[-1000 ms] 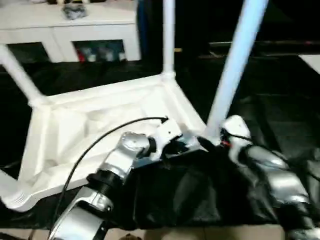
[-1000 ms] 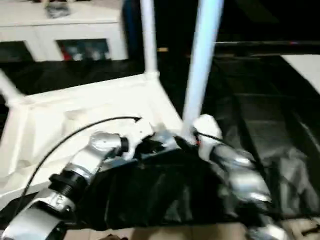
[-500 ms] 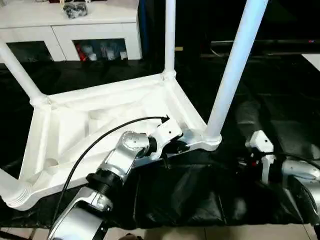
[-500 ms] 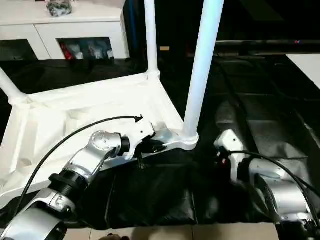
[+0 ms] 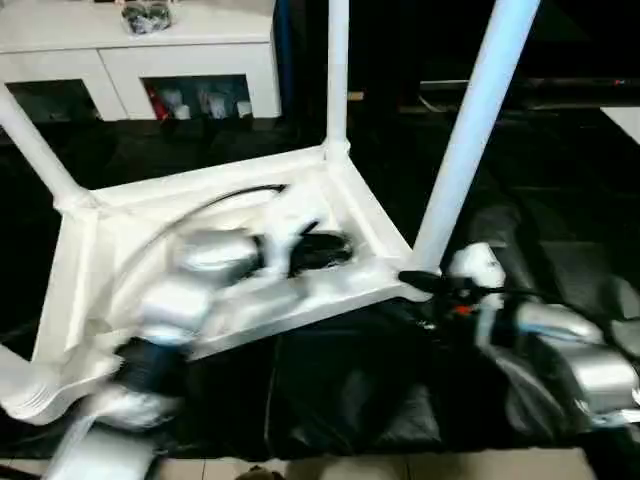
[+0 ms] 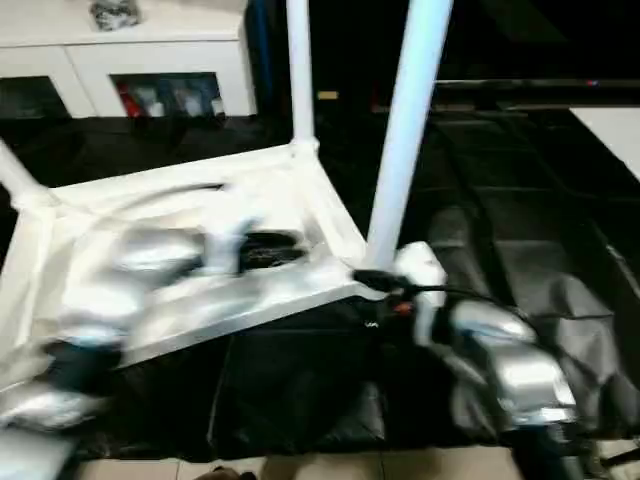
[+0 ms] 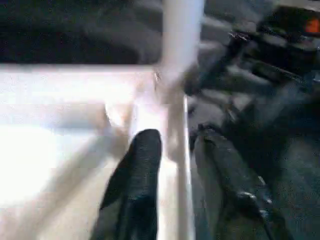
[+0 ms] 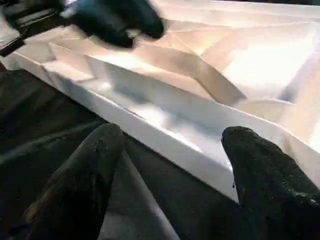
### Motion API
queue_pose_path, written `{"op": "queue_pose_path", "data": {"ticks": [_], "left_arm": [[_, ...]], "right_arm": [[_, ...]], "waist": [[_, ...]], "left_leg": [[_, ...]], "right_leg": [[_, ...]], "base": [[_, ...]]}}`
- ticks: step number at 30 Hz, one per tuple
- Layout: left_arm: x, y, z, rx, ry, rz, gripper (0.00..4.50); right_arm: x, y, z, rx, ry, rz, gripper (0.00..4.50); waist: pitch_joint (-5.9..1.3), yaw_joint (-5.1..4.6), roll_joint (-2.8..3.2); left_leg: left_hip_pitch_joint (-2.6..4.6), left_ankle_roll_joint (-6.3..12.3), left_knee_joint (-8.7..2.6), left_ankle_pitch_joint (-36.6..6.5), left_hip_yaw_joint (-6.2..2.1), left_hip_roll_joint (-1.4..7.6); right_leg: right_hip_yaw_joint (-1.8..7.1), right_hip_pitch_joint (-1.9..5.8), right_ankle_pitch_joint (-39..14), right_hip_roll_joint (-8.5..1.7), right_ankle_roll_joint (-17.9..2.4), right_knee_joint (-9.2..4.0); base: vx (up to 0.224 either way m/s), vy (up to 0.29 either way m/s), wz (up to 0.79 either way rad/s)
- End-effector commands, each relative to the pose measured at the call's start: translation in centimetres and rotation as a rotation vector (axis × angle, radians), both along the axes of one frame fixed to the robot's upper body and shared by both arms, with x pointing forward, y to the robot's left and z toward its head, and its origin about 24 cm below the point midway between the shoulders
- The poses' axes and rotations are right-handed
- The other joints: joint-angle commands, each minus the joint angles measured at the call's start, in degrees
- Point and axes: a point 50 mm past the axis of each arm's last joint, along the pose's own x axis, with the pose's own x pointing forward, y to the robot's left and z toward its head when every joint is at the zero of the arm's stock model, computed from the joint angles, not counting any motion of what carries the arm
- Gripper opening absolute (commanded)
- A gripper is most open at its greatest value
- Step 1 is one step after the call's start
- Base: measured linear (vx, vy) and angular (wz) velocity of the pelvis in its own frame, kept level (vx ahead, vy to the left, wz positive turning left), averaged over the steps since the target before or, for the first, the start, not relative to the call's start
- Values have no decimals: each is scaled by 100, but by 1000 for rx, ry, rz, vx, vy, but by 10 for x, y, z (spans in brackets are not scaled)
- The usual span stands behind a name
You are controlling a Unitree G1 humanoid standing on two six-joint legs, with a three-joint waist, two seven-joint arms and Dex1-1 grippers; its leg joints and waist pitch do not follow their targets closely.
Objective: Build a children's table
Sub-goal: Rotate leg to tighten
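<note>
The children's table (image 5: 85,290) lies upside down on black cloth, white, with legs standing up from its corner sockets: one at the near right (image 5: 470,140), one at the far right (image 5: 336,70), one at the far left (image 5: 35,150). A fourth leg (image 5: 20,385) points off at the near left. My left gripper (image 5: 322,250) hovers blurred over the table's underside near the front rim. In the left wrist view its fingers (image 7: 142,165) stand apart on either side of the rim, open. My right gripper (image 8: 172,135) is open, just outside the near right corner (image 5: 425,285), with the rim ahead of its fingers.
A white cabinet (image 5: 150,60) with shelf openings stands at the back left, a dark object (image 5: 145,15) on top. Black cloth (image 5: 350,400) covers the floor under and around the table. A pale floor strip runs along the near edge.
My left gripper has opened off the front rim and the arm has swung up and left over the table. My right gripper has come back left to the near right corner.
</note>
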Motion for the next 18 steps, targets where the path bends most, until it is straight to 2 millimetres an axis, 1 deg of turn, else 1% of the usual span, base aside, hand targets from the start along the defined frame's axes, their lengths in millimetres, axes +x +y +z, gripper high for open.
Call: {"op": "queue_pose_path", "data": {"ticks": [1, 2, 3, 4, 5, 6, 7, 8, 9, 10, 11, 12, 13, 15, 16, 17, 18], "left_arm": [[-11, 5, 5, -18, 46, -49, 165], [-17, 10, 4, -18, 74, -57, 174], [-26, 16, 2, -11, 118, -70, 174], [-31, 19, 0, -6, 140, -75, 183], [-33, 20, -1, -1, 155, -77, 191], [-36, 20, -5, 10, 172, -77, 202], [-39, 20, -6, 20, 184, -75, 213], [-42, 21, -11, 52, 200, -67, 218], [-43, 22, -15, 86, 209, -59, 220], [-44, 23, -16, 95, 211, -56, 224], [-45, 24, -20, 129, 218, -49, 235], [-48, 25, -23, 156, 227, -41, 247], [-50, 27, -29, 191, 237, -18, 257], [-50, 30, -35, 223, 241, 8, 267], [-48, 33, -44, 263, 241, 38, 279], [-46, 34, -47, 280, 228, 55, 292], [-46, 34, -47, 280, 228, 55, 300]], "right_arm": [[9, 4, 2, -10, -37, -43, 358], [13, 7, 1, -10, -43, -68, 358], [22, 12, -2, -17, -49, -139, 358], [28, 15, -4, -22, -50, -188, 358], [31, 18, -4, -20, -49, -223, 358], [37, 22, -5, -17, -45, -282, 358], [40, 25, -6, -14, -41, -316, 358], [44, 32, -6, 6, -35, -357, 358], [46, 36, -7, 15, -29, -377, 358], [46, 37, -7, 18, -26, -383, 358], [48, 39, -8, 22, -21, -406, 358], [49, 42, -9, 26, -21, -426, 358], [52, 47, -10, 38, -12, -459, 358], [53, 51, -11, 42, -12, -489, 358], [56, 54, -12, 52, -6, -534, 358], [58, 54, -12, 57, -5, -559, 358], [58, 54, -12, 57, -5, -559, 358]], "waist": [[-337, -17, -32], [-338, -11, -18], [-330, -14, 37], [-316, -43, 15], [-322, -15, 60], [-311, -43, 42], [-310, -48, 66], [-313, -44, 79], [-311, -46, 77], [-310, -45, 84], [-310, -42, 101], [-313, -54, 102], [-315, -67, 99], [-312, -94, 113], [-319, -97, 146], [-318, -116, 133], [-318, -116, 133]], "left_leg": [[140, 261, -417, -1241, -144, 312], [153, 196, -410, -1303, -143, 303], [177, 73, -431, -1486, -147, 306], [155, -15, -457, -1620, -152, 283], [197, -70, -449, -1693, -152, 288], [210, -145, -456, -1775, -140, 274], [197, -212, -472, -1841, -157, 275], [211, -231, -471, -1882, -157, 271], [220, -272, -476, -1942, -162, 275], [214, -293, -484, -1971, -167, 266], [219, -305, -484, -1993, -167, 264], [207, -341, -490, -2007, -178, 267], [191, -347, -497, -1994, -187, 257], [191, -362, -496, -2015, -185, 258], [204, -375, -488, -2011, -184, 251], [198, -381, -490, -2015, -187, 243], [198, -381, -490, -2015, -187, 243]], "right_leg": [[226, 191, -1397, -304, -1373, -311], [228, 190, -1417, -300, -1355, -300], [234, 167, -1437, -292, -1365, -303], [229, 189, -1532, -284, -1340, -308], [236, 166, -1571, -291, -1306, -318], [252, 146, -1540, -277, -1317, -323], [254, 164, -1593, -294, -1284, -323], [254, 158, -1626, -292, -1254, -327], [264, 150, -1627, -291, -1213, -328], [261, 156, -1643, -280, -1151, -323], [263, 153, -1635, -278, -1125, -323], [264, 164, -1590, -286, -1101, -315], [258, 181, -1578, -287, -1086, -305], [263, 170, -1559, -289, -1070, -315], [263, 162, -1527, -285, -1072, -315], [262, 170, -1503, -278, -1073, -318], [262, 170, -1503, -278, -1073, -318]], "base": [[0, 0, 0], [0, 0, 0], [0, 0, 0], [0, 0, 0], [0, 0, 0], [0, 0, 0], [0, 0, 0], [0, 0, 0], [0, 0, 0], [0, 0, 0], [0, 0, 0], [0, 0, 0], [0, 0, 0], [0, 0, 0], [0, 0, 0], [0, 0, 0], [0, 0, 0]]}}
